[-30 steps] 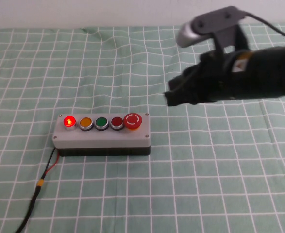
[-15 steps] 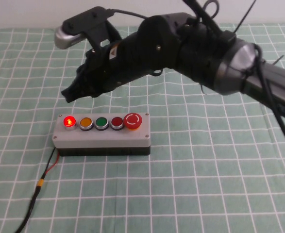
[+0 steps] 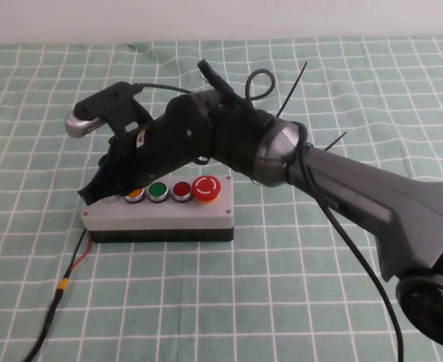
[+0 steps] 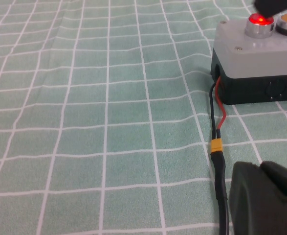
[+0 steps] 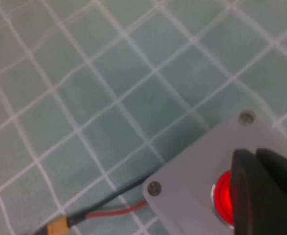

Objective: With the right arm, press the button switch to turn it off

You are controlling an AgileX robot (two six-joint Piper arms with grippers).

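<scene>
The button switch [image 4: 259, 20] is lit bright red at the left end of the grey box [image 3: 161, 215], next to the orange button [image 3: 134, 194]. In the high view my right gripper [image 3: 93, 192] hides it. My right gripper [image 5: 255, 161] is shut and empty, and its fingertips are just above the glowing button switch [image 5: 223, 198]. Its dark tip also shows in the left wrist view [image 4: 275, 5], just above the button switch. My left gripper [image 4: 265, 196] is shut and empty, low above the cloth near the front left, beside the box's cable.
The box also carries a green button [image 3: 158, 191], a darker red button [image 3: 181, 190] and a large red mushroom stop button [image 3: 207, 188]. A black and red cable [image 3: 70, 271] with an orange connector [image 4: 215, 146] runs from the box's left end towards the front. A green checked cloth [image 3: 319, 286] covers the table.
My right arm has swept from the right side leftward and down. Its gripper has dropped to just above the red button, which is still lit.
</scene>
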